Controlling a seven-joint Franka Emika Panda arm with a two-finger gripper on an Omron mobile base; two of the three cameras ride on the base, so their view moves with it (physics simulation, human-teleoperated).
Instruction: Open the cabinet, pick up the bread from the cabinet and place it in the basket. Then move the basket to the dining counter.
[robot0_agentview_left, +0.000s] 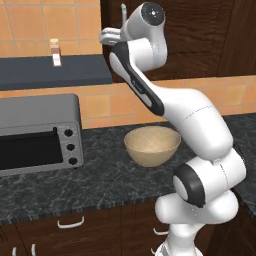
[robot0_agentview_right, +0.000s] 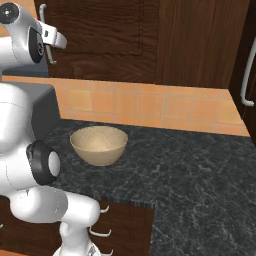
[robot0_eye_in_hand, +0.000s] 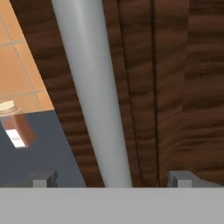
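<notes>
The 2-finger gripper (robot0_eye_in_hand: 112, 178) is standing spread wide, straddling the long silver bar handle (robot0_eye_in_hand: 89, 94) of the dark brown wooden cabinet (robot0_eye_in_hand: 175, 87), lining up to pull. The tan round basket (robot0_agentview_left: 152, 145) is waiting mid-counter on the black speckled granite counter (robot0_agentview_left: 100, 180).

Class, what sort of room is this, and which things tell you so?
Most likely a kitchen: a toaster oven on a dark granite counter, tiled wall behind, and a wooden cabinet above.

silver handle (robot0_eye_in_hand: 89, 94), cabinet (robot0_eye_in_hand: 175, 87), open tool (robot0_eye_in_hand: 113, 178)
</notes>
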